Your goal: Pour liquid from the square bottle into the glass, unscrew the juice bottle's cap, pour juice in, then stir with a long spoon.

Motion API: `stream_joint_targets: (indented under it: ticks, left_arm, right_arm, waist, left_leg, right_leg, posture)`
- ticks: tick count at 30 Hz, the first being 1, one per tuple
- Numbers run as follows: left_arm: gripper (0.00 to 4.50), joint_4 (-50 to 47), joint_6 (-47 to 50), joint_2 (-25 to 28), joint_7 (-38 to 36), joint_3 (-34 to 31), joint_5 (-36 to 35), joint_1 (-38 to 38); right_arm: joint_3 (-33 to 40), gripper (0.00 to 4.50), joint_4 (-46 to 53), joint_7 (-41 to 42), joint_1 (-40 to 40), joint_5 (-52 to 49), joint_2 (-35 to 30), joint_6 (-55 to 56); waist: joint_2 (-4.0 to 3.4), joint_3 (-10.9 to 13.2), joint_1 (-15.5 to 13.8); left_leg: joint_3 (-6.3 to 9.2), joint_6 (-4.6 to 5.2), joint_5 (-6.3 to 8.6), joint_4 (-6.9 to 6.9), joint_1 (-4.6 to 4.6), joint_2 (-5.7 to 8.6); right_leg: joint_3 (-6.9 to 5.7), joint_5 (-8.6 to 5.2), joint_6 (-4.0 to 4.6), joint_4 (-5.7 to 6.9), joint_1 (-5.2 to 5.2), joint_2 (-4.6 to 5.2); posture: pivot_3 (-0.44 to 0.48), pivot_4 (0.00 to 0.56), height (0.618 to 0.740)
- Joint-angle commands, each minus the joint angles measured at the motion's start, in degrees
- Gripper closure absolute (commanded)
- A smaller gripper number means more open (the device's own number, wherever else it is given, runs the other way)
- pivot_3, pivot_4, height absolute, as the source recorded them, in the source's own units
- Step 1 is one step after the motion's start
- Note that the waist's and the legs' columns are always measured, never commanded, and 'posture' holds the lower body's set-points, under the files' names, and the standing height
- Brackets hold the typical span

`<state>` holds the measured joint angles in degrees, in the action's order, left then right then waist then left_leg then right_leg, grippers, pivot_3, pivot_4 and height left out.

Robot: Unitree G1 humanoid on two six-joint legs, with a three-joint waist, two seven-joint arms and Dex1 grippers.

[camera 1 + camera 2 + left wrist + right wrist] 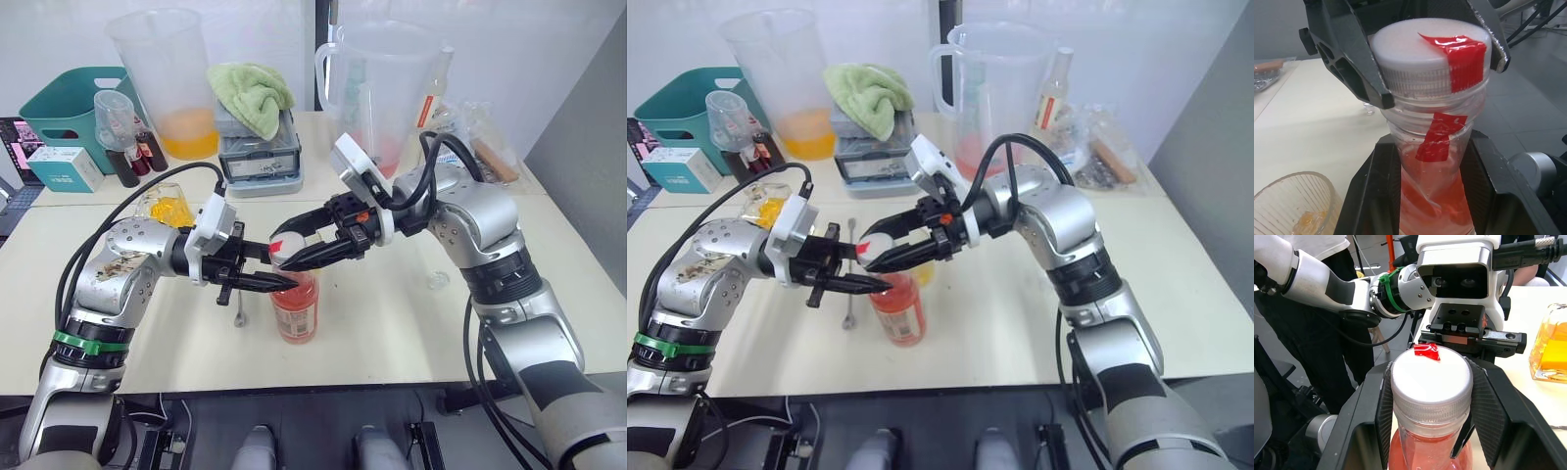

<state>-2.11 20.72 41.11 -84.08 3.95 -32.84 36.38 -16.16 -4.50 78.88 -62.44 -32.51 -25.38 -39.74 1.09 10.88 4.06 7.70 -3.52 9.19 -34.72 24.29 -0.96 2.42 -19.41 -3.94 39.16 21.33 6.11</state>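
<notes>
Head camera, left eye: the juice bottle stands upright near the front edge of the cream counter, pinned between two arms. The left end effector is clamped around the bottle's neck, while the right end effector is closed around the cap from the other side. The long spoon lies on the counter just beside the bottle, under the left arm.

Right eye: the same grip, with a pitcher of orange liquid and a green cloth at the back of the counter.

Left wrist: the black fingers flank the bottle's neck below the white cap with its red mark, which the other arm's fingers pinch.

Right wrist: both fingers press against the cap's ribbed sides, the cap seated on the bottle.
</notes>
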Motion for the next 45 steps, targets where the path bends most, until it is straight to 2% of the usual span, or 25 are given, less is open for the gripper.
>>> stream_joint_targets:
  ticks: [1, 11, 15, 19, 26, 32, 45]
  left_arm:
    - [3.17, 0.90, -0.45, 1.11, -0.96, 2.56, 3.36, -1.78]
    - [3.17, 1.69, -2.12, 0.90, -1.21, 3.70, 3.79, -2.07]
    - [3.17, 2.29, -2.92, 0.79, -1.63, 4.00, 4.05, -1.92]
    - [3.17, 2.77, -3.63, 0.63, -2.10, 4.21, 4.20, -2.04]
    - [3.17, 3.12, -4.46, 0.49, -2.53, 4.29, 4.44, -2.31]
    - [3.17, 3.09, -4.61, 0.30, -2.39, 4.29, 4.61, -2.39]
    - [3.17, 3.67, -5.20, 0.09, -1.94, 4.29, 5.10, -2.38]
  right_arm:
    - [7.27, 2.79, 2.94, -1.52, -2.39, -3.02, -0.52, 1.29]
    - [5.12, 2.79, 5.28, 0.20, -1.99, -2.44, -1.74, 1.05]
    - [1.31, 2.79, 3.43, 5.03, -4.10, -0.52, -1.19, 3.05]
    - [-1.29, 2.79, -4.98, 9.36, -8.59, 3.69, 0.99, 7.57]
    - [-0.17, 2.79, -9.60, 11.64, -12.38, 4.48, 2.62, 8.49]
    - [1.39, 2.79, -9.72, 8.76, -12.55, 4.08, 3.29, 6.05]
    - [8.23, 2.79, 6.02, -4.16, -3.39, -2.30, 1.13, -7.57]
  waist:
    - [0.00, 0.00, 0.00]
    - [0.00, 0.00, -0.01]
    - [0.00, 0.00, -0.01]
    - [0.00, 0.00, 0.03]
    - [0.00, 0.00, 0.04]
    - [0.00, 0.00, 0.06]
    - [0.00, -0.07, -0.05]
  left_leg:
    - [0.00, 0.00, 0.00, 0.00, 0.00, 0.00]
    - [0.00, 0.00, 0.00, 0.00, 0.00, 0.00]
    - [0.00, 0.00, 0.00, 0.00, -0.01, 0.00]
    - [0.00, 0.00, 0.00, -0.01, -0.06, 0.00]
    - [0.00, -0.01, 0.00, -0.03, -0.07, 0.00]
    - [0.00, -0.01, -0.01, -0.02, -0.08, 0.00]
    - [0.01, 0.00, 0.00, 0.00, -0.31, 0.00]
  right_leg:
    - [0.00, 0.00, 0.00, 0.00, 0.00, 0.00]
    - [0.00, 0.00, 0.00, 0.00, 0.00, 0.00]
    - [0.00, 0.00, 0.00, 0.00, 0.00, 0.00]
    - [0.00, 0.00, 0.00, 0.01, -0.02, 0.00]
    - [0.00, 0.00, 0.00, 0.05, -0.03, 0.00]
    - [0.00, 0.00, 0.00, 0.08, -0.03, 0.00]
    - [0.01, 0.00, 0.00, 0.09, -0.24, 0.00]
  posture:
    - [0.000, 0.150, 0.740]
    - [0.000, 0.150, 0.740]
    - [0.000, 0.150, 0.740]
    - [0.000, 0.150, 0.740]
    - [0.000, 0.150, 0.740]
    - [0.000, 0.150, 0.740]
    - [0.000, 0.150, 0.740]
